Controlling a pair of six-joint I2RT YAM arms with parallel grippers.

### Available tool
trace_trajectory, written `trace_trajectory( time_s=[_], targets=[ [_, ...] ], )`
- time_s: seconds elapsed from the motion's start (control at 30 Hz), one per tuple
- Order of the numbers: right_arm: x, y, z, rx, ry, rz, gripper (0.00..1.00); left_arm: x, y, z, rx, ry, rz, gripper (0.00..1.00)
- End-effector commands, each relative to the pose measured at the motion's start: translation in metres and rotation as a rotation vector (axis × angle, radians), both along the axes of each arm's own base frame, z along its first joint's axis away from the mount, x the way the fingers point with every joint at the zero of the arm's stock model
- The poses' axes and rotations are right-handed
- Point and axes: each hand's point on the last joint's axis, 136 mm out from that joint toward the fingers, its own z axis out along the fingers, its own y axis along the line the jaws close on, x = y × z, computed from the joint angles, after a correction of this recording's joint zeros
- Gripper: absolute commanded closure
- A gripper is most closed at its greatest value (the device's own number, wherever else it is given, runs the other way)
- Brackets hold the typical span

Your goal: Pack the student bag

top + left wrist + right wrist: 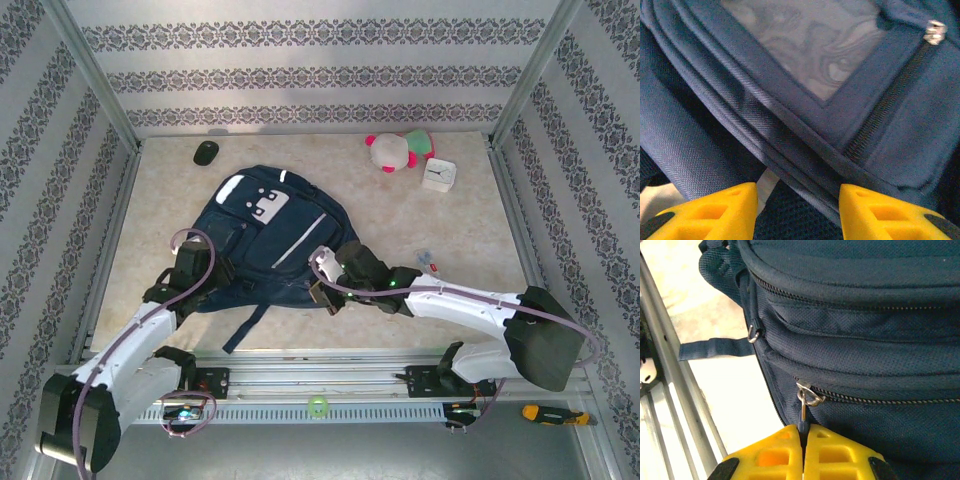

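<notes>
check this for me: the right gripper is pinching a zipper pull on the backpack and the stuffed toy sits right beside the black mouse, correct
Not quite. The top view shows the stuffed toy beside the white clock at the far right, well apart from the black mouse at the far left. The rest holds: the right gripper is shut on a zipper pull of the backpack.

Black computer mouse [205,152] sits far left on the counter [470,220]. Pink-white-green plush toy [398,151] sits far right, with a white square box [438,175] just beside it. Small red-blue item [428,263] mid-right, too small to identify. Green ring [318,405] and orange-handled tool [553,413] lie past the near rail.
</notes>
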Motion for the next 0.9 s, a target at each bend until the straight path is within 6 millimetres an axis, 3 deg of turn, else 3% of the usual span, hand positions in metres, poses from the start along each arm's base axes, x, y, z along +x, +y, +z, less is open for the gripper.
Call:
trace_trajectory(
  time_s=[0.0, 0.1, 0.23, 0.33, 0.4, 0.53, 0.6, 0.7, 0.77, 0.87],
  targets=[
    [-0.007, 0.02, 0.009, 0.049, 0.003, 0.019, 1.0, 0.035, 0.001, 0.015, -0.071, -0.132, 0.042, 0.53],
    [-0.014, 0.032, 0.007, 0.049, 0.023, 0.04, 1.0, 0.058, 0.009, 0.012, -0.076, -0.15, 0.045, 0.5],
    [-0.012, 0.04, 0.008, 0.062, 0.026, 0.02, 1.0, 0.09, 0.002, 0.017, -0.081, -0.179, -0.047, 0.47],
    [-0.006, 0.041, 0.01, 0.068, 0.018, -0.01, 1.0, 0.104, -0.008, 0.038, -0.052, -0.247, -0.144, 0.45],
    [-0.003, 0.041, 0.011, 0.071, 0.016, -0.027, 1.0, 0.104, -0.013, 0.057, 0.003, -0.303, -0.233, 0.41],
    [-0.001, 0.044, 0.013, 0.091, 0.021, -0.027, 1.0, 0.082, -0.035, 0.1, 0.243, -0.486, -0.564, 0.37],
    [-0.001, 0.046, 0.014, 0.102, 0.025, -0.026, 1.0, 0.063, -0.052, 0.109, 0.374, -0.563, -0.773, 0.37],
    [0.001, 0.046, 0.015, 0.109, 0.033, -0.032, 1.0, 0.029, -0.083, 0.115, 0.464, -0.665, -1.091, 0.37],
    [0.002, 0.046, 0.016, 0.113, 0.035, -0.033, 1.0, 0.0, -0.107, 0.109, 0.482, -0.723, -1.335, 0.34],
    [0.003, 0.045, 0.018, 0.114, 0.037, -0.033, 1.0, -0.022, -0.128, 0.096, 0.538, -0.735, -1.537, 0.26]
  ],
)
